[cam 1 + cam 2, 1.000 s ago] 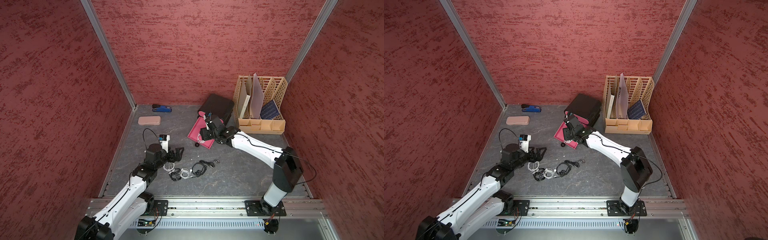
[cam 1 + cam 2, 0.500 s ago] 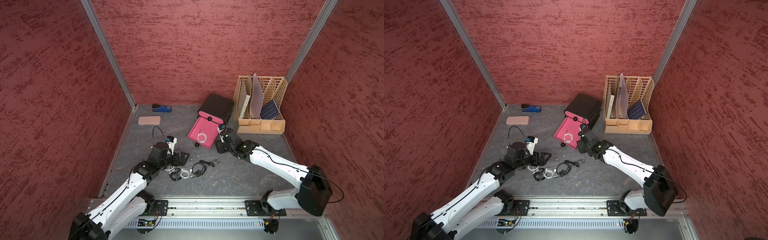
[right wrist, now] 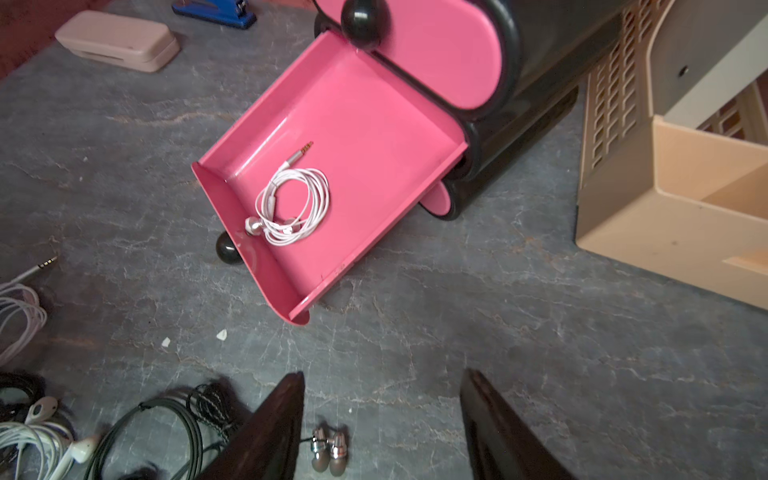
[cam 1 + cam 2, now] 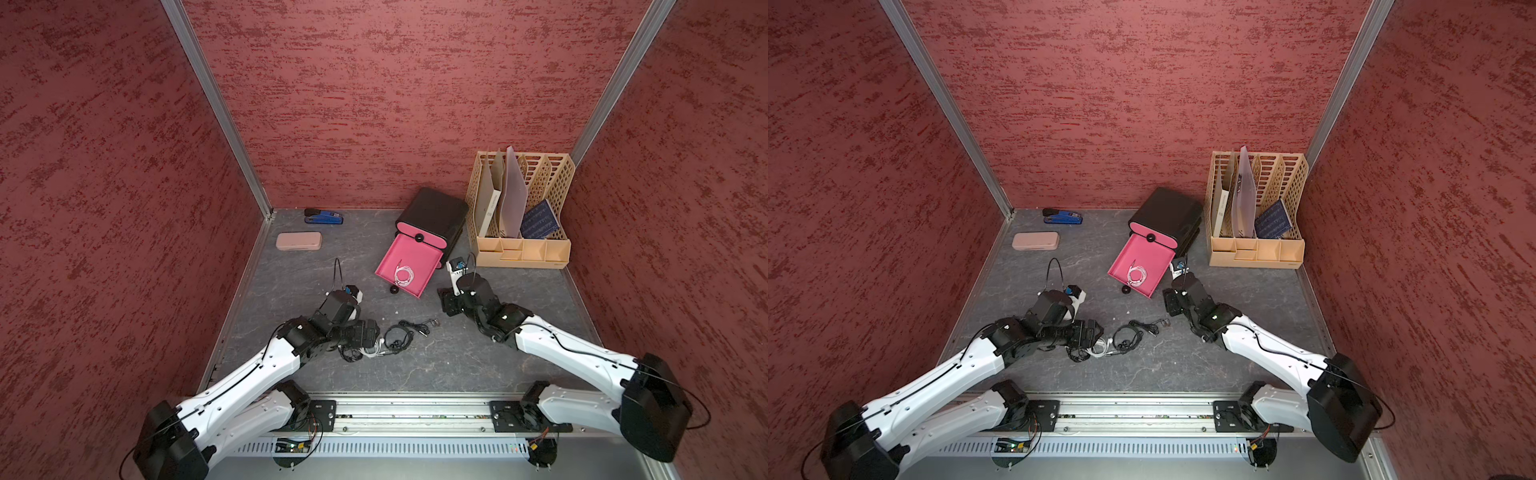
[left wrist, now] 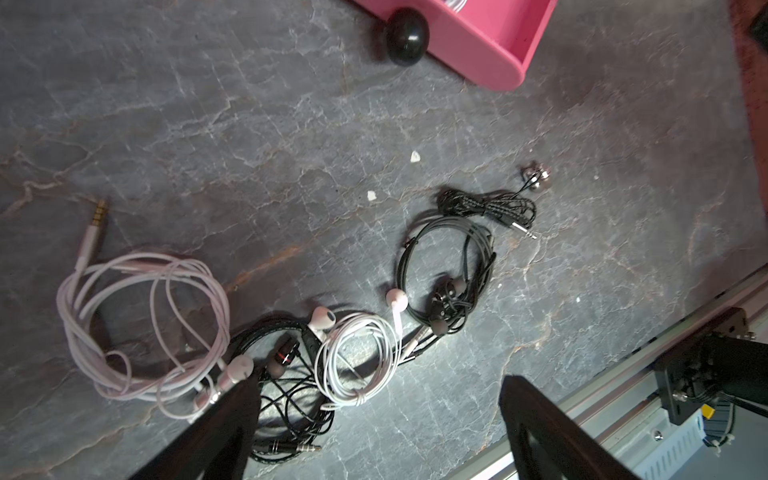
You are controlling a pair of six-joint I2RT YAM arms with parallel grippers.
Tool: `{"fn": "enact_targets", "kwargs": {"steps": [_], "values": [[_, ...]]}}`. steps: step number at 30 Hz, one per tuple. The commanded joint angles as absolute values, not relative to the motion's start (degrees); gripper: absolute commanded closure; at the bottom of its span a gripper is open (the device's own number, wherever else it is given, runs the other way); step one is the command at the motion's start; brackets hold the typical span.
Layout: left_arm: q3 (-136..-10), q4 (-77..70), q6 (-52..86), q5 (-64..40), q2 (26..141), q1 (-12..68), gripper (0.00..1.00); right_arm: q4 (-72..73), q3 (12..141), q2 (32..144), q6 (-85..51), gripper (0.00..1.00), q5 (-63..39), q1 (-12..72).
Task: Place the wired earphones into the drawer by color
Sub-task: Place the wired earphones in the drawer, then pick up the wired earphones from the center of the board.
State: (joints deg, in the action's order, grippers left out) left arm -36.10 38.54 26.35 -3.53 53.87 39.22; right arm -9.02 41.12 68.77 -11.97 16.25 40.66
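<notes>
The pink drawer (image 4: 419, 253) stands pulled out of its black cabinet (image 4: 432, 214), with one white coil of wired earphones (image 3: 293, 205) lying in it. On the floor lies a pile of them: a pale pink-white coil (image 5: 141, 328), a white coil (image 5: 357, 357), a black coil (image 5: 446, 270), a black braided bundle (image 5: 486, 205) and a tangled black set with a red-banded bud (image 5: 286, 353). My left gripper (image 5: 380, 382) hangs open just over the white coil. My right gripper (image 3: 383, 374) is open and empty in front of the drawer, with silver earbuds (image 3: 328, 451) below it.
A beige file organizer (image 4: 519, 216) stands right of the cabinet. A pink case (image 4: 299, 241) and a blue stapler (image 4: 324, 217) lie at the back left. The metal rail (image 4: 399, 415) runs along the front edge. The drawer's black knob (image 3: 227, 249) juts toward the pile.
My right gripper has drawn back from the drawer toward the front right, leaving a white coil inside. My left gripper has moved toward the front, over the pile.
</notes>
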Motion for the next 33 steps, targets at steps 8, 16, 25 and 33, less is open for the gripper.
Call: {"fn": "enact_targets", "kwargs": {"steps": [8,16,25,33], "values": [[-36.12,38.28,27.16,-0.54,59.94,41.03,0.19,-6.97,40.8,68.03,-11.87,0.36,17.93,40.43],[-35.77,36.62,27.07,0.15,63.87,41.67,0.31,-7.12,41.05,68.69,-12.26,0.36,17.93,40.43],[-35.69,35.14,26.81,-0.19,67.47,41.91,0.43,-7.12,41.13,68.91,-12.22,0.36,18.44,40.43],[-35.68,33.93,26.81,-0.04,70.54,42.04,0.48,-7.3,41.15,68.91,-12.13,0.36,18.37,40.4]]}}
